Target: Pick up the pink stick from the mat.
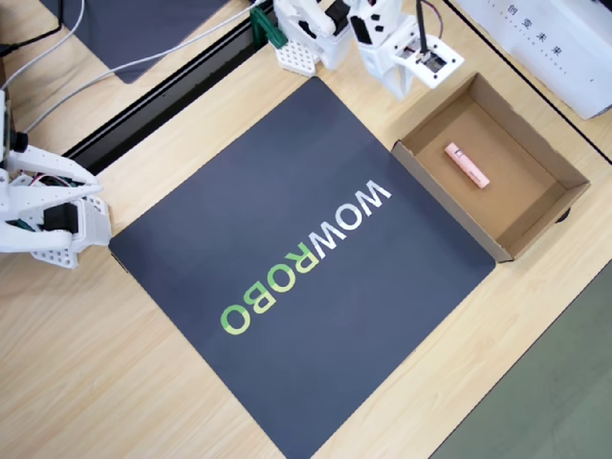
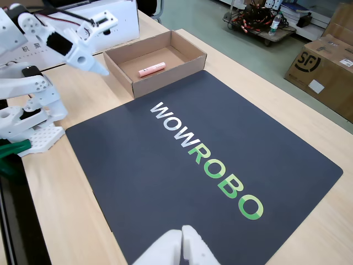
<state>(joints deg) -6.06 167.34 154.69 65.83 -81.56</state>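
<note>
Operator, your pink stick (image 1: 467, 164) lies inside the open cardboard box (image 1: 535, 225), not on the mat (image 1: 287, 277). In the overhead view the box sits just off the mat's right-hand edge, and the stick rests flat on the box floor, slanted, toward the upper-left part of the compartment and apart from every wall. The fixed view confirms it: the stick (image 2: 151, 69) lies on the floor of the box (image 2: 165, 77) beyond the far edge of the mat (image 2: 165, 182), next to the "W" end of the WOWROBO lettering. Your gripper (image 1: 406, 81) is raised near the top of the overhead view, beside the box's upper-left corner and outside its walls. In the fixed view the gripper (image 2: 96, 65) points down and to the right, its tip near the box's left corner, above the table (image 2: 83, 94) and not over the mat. The stick is near the gripper but clearly apart from it, with the box wall between them; nothing is touching. You are holding nothing: the fingers appear drawn narrow, close together at the tip, though the overhead angle does not let you confirm the gap. The mat surface carries only its lettering. The arm's white base (image 2: 33, 138) stands on the table to the left of the mat in the fixed view, just beside its edge.
</note>
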